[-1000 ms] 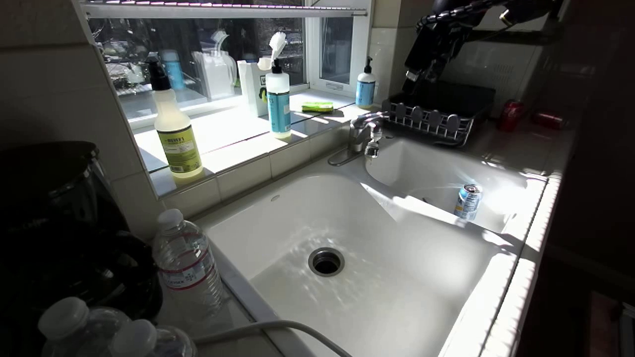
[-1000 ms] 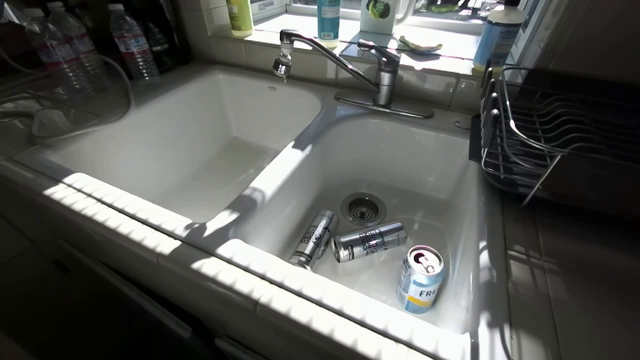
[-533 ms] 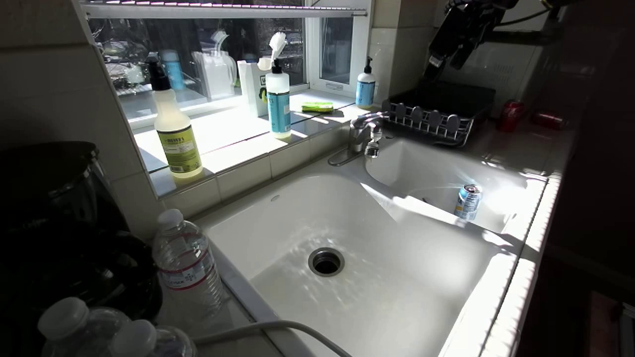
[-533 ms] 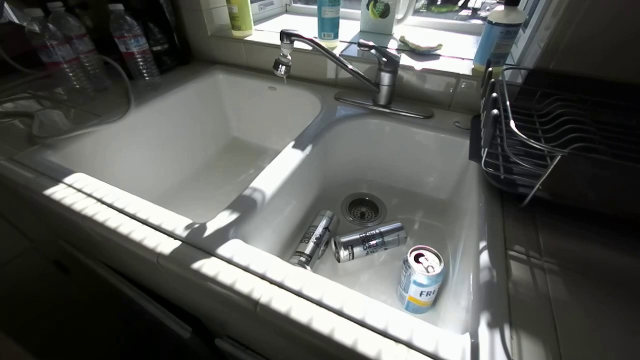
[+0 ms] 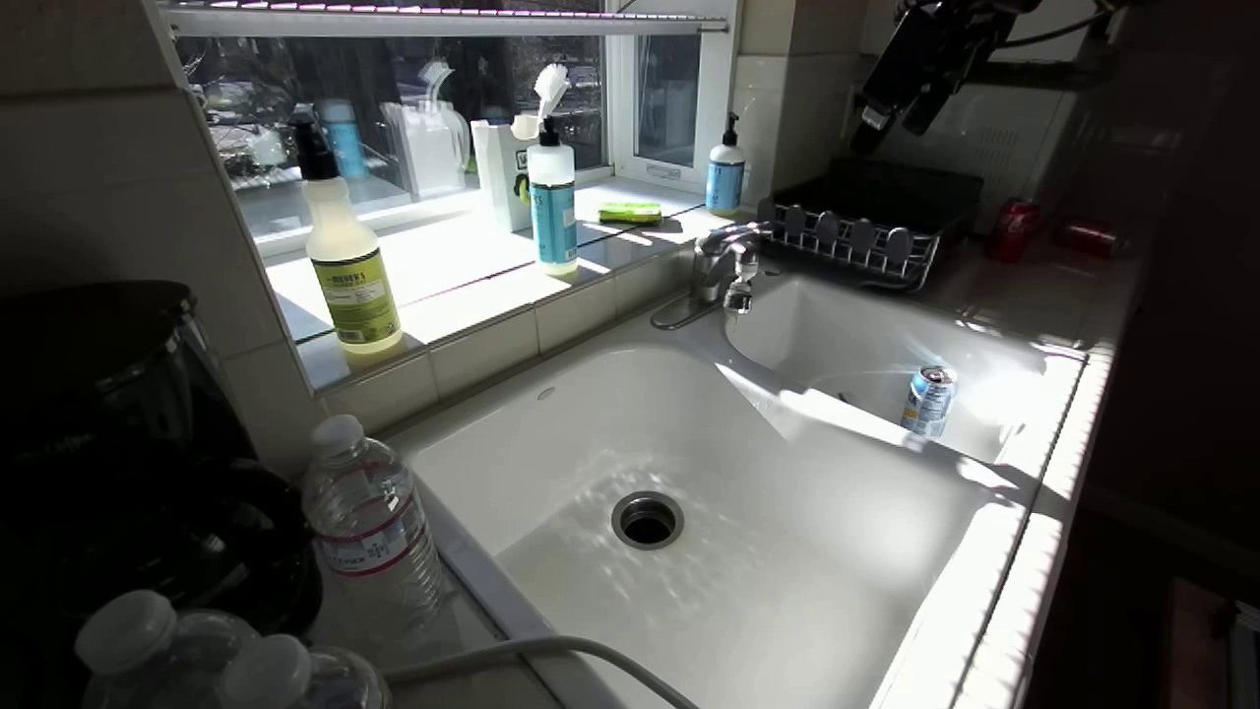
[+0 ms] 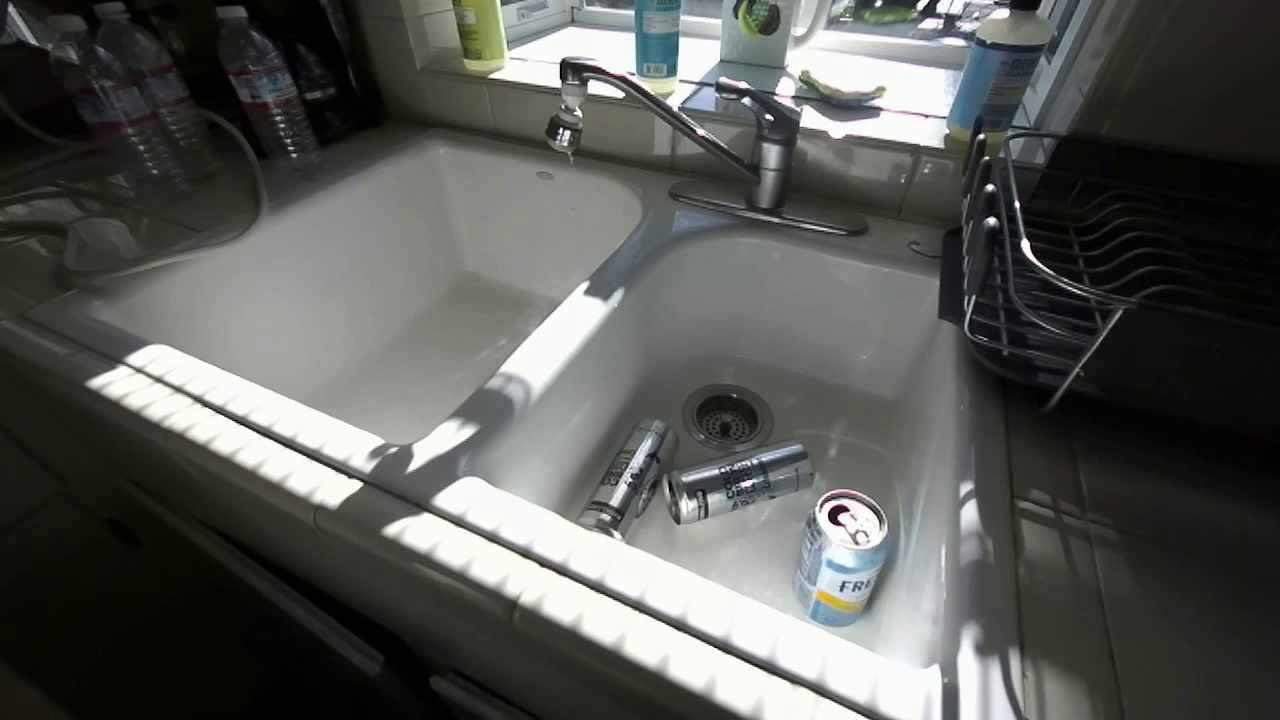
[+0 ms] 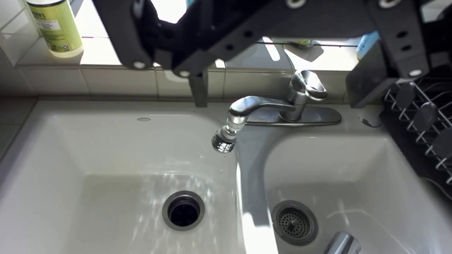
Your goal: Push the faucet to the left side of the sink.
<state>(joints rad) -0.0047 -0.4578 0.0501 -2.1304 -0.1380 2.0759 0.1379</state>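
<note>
The chrome faucet (image 6: 768,170) stands at the back rim of the white double sink (image 6: 560,345). Its spout reaches out over the left basin in an exterior view, and its tip hangs left of the divider in the wrist view. The faucet also shows in the wrist view (image 7: 263,102) and in an exterior view (image 5: 711,266). Drops hang or fall below the spout tip. My gripper (image 5: 891,128) is raised above the dish rack in that exterior view, apart from the faucet. In the wrist view the gripper (image 7: 279,106) has its fingers wide apart with nothing between them.
A dish rack (image 6: 1060,260) stands right of the sink. Several cans, including a blue can (image 6: 842,560), lie or stand in the right basin. Soap bottles (image 5: 553,212) line the window sill. Plastic water bottles (image 5: 374,522) and a cable (image 5: 581,645) are at the left.
My gripper has moved up and to the right, away from the sink, in an exterior view. The faucet has not visibly moved.
</note>
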